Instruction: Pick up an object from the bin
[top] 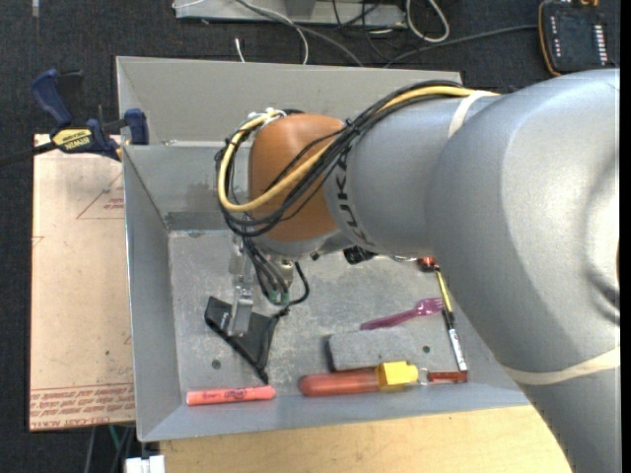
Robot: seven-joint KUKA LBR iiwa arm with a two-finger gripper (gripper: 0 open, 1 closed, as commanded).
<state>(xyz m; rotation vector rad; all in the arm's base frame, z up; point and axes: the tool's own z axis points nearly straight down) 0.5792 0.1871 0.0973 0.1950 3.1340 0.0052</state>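
Dark letters (343, 193) run down the grey arm link (424, 195), just above and to the right of the gripper (245, 308). Cables (375, 111) cross them, and only "UK" can be read. Print on the things below the gripper is too small to read.

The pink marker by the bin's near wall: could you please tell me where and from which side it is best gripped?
Probably mid-barrel, so the pink marker balances level, coming straight down and closing across its narrow width. It lies flat along the near wall with bare floor on its far side; clearance at the wall looks tight.
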